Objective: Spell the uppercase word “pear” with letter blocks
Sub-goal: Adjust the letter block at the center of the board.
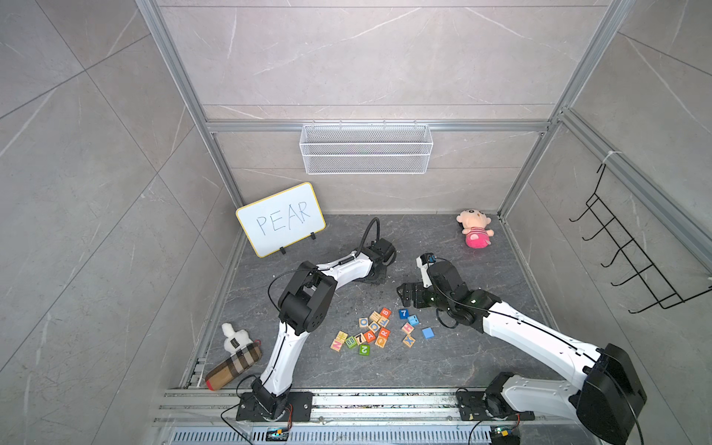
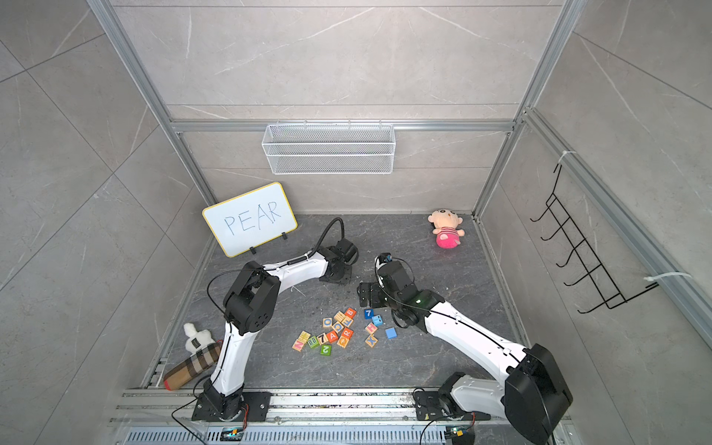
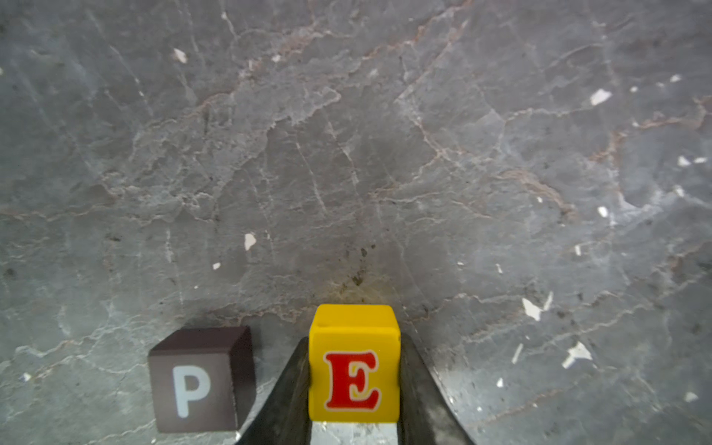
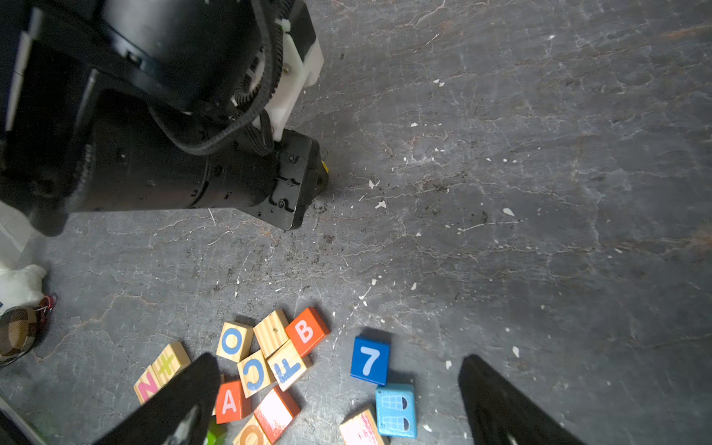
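Two of the four letters are at the spelling spot: the black P block stands on the grey tabletop, and the yellow E block is just beside it with a narrow gap between them. Both letters face the same way, so they read in order, matching the whiteboard. The left gripper is clamped on the E's two side faces, which leaves the letter visible. I cannot tell whether the block is seated on the surface. The left arm reaches far forward, elbow high and wrist pointing down. The A block and R block lie in the mixed pile nearer the bases, well apart from the P and E. The right arm comes in from its side. The right gripper hovers beyond the pile, spread wide and empty, and I judge it is placed to fetch the A.
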### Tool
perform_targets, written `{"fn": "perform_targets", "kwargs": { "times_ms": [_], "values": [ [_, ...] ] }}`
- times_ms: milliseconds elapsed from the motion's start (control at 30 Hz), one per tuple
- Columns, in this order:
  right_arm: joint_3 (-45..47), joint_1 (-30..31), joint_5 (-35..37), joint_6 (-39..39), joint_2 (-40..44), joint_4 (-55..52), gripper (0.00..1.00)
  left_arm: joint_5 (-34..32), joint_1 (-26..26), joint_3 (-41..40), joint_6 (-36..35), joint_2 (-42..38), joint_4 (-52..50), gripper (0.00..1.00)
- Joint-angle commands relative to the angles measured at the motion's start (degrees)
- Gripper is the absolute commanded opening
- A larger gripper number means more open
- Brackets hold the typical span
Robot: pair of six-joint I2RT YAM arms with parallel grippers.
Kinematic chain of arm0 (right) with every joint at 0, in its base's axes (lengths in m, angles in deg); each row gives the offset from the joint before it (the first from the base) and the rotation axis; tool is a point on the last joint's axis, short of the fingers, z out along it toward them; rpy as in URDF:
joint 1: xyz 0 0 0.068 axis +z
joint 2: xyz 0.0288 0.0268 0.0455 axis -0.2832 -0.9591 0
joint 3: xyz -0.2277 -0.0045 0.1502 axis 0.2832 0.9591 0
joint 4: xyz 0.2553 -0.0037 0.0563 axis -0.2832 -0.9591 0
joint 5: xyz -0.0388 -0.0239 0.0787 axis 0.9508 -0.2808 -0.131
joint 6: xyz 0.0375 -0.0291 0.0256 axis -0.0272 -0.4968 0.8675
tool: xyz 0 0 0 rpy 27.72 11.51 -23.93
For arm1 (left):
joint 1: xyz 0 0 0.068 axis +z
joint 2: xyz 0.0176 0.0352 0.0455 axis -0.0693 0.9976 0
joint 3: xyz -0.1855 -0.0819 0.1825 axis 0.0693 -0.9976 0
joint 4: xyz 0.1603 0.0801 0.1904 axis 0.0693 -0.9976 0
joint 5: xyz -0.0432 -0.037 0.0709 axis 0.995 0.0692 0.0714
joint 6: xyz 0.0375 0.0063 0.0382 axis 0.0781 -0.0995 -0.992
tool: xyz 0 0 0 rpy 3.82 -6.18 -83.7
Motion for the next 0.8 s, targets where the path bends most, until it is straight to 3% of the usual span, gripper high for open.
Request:
{"fn": "perform_targets", "kwargs": {
  "times_ms": [0, 767],
  "values": [
    [0.0, -0.1, -0.1, 0.5, -0.2, 0.8, 0.99, 0.9, 0.1, 1.4, 0.4, 1.1, -0.7, 0.16],
    [0.8, -0.1, 0.0, 0.7, 0.5, 1.2, 0.99, 0.8, -0.4, -2.9, 3.6, -3.1, -0.6, 0.18]
  ]
}}
